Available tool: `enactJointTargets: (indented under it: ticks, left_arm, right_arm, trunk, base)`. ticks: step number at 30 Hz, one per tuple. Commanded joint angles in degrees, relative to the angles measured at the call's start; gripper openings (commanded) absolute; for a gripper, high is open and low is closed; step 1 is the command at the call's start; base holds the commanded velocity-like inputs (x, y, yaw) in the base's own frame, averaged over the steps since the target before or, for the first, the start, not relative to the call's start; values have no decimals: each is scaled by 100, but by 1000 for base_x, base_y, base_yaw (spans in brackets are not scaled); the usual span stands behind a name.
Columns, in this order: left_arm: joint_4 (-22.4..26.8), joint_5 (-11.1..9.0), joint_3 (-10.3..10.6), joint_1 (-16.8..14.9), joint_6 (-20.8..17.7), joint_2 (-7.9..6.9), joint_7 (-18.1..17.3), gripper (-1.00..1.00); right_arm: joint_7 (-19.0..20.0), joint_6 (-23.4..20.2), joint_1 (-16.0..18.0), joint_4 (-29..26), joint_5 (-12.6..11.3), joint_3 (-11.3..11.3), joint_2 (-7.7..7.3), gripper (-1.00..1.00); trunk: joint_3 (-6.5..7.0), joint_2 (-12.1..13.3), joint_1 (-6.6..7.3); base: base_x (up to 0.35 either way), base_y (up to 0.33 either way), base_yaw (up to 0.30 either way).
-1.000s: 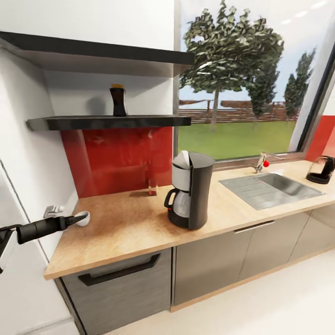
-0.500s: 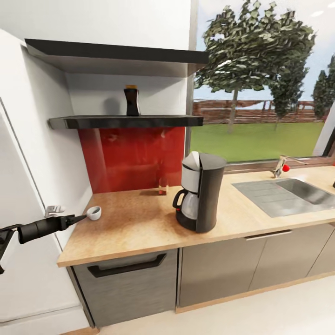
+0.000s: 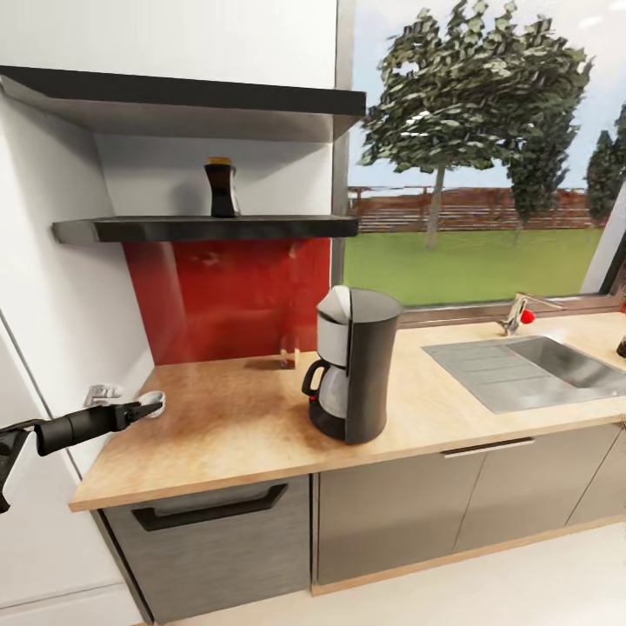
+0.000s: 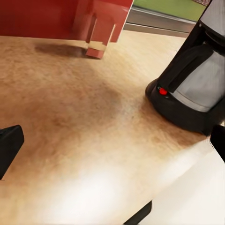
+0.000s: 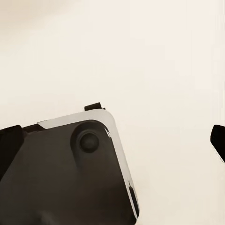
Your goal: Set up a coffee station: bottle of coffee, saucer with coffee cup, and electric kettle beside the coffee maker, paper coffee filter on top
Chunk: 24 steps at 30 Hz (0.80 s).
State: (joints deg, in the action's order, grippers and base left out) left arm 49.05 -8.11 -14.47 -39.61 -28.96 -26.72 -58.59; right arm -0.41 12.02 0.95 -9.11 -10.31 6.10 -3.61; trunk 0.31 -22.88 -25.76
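The black coffee maker stands mid-counter, its glass carafe facing left; the left wrist view sees its base. The dark bottle of coffee sits on the lower wall shelf. A small white coffee cup rests at the countertop's far left edge. My left gripper reaches in from the left, its tip right beside the cup; in the left wrist view the left gripper is open, with bare wood between the fingers. My right gripper is open above the robot's dark base. The kettle is only a dark sliver at the right edge.
A small clear item with a red base stands against the red backsplash. The steel sink and faucet lie to the right under the window. A white wall and a grey handle close off the counter's left end.
The whole head view has shifted, so the camera moved: the kettle has slid almost out at the right. The cup stays put on the counter, and my left arm holds its pose.
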Motion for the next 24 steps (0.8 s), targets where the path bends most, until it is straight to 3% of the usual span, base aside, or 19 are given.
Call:
enactJointTargets:
  ticks: [1, 8, 19, 24]
  left_arm:
    - [-1, -24, -4, -2, -49, 0, -12, 100]
    - [-1, -23, -4, -2, -49, 0, -12, 100]
    - [-1, -20, -4, -2, -49, 2, -12, 100]
    - [-1, -17, -8, -2, -49, 1, -12, 100]
  right_arm:
    - [7, 20, 2, 6, -41, 5, 1, 100]
    - [6, 20, 2, 6, -41, 2, 1, 100]
    - [6, 20, 2, 6, -41, -3, 9, 100]
    - [6, 20, 2, 6, -41, 4, 2, 100]
  trunk:
    - [-2, -4, -2]
    - [-2, -4, -2]
    - [-2, -4, -2]
    - [-2, -4, -2]
  base:
    - [2, -270, 0]
    - [0, -271, 41]
    - [-1, -271, 249]
    - [-149, -233, 68]
